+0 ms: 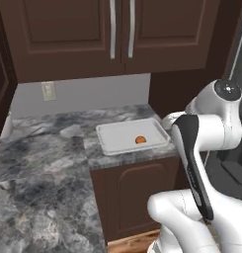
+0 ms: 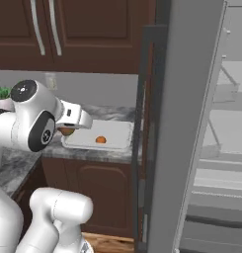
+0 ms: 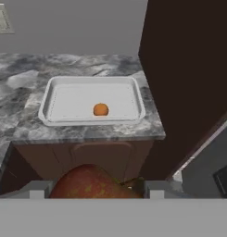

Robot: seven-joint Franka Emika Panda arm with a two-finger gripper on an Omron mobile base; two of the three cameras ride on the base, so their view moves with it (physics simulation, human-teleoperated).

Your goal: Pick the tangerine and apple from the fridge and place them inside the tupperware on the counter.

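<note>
The tangerine (image 3: 101, 109) already sits inside the tupperware (image 3: 47, 99), a little toward the 5 o'clock side of its floor in the hand view, touching nothing but the tray bottom. Half the task looks done for that reason.

The apple (image 3: 89, 183) is clamped between the gripper (image 3: 92, 189) fingertips (image 3: 38, 189), filling the gap at the 6 o'clock edge of the hand view. The fingers are closed on it from both sides, so it rides with the hand. In the right base view a bit of the apple (image 2: 66, 131) peeks out under the wrist, just at the 9 o'clock side of the tupperware (image 2: 120, 143).

The hand is held off the front edge of the counter (image 3: 22, 129), looking in at the tray, probably a carry pose on the way to the drop. The apple is not yet over the tupperware rim.

The fridge (image 2: 191, 123) door stands open at 3 o'clock in the right base view, pale shelves showing, which fits fruit having been pulled from it.

In the left base view the tupperware (image 1: 107, 143) sits near the counter's (image 1: 38, 163) right end, with the tangerine (image 1: 140, 140) toward its 4 o'clock corner. That leaves bare floor around 9 o'clock for the apple.

Likely next need: bring the hand forward over the rim, lower it, then release. Risk: the apple rolls into the tangerine.
</note>
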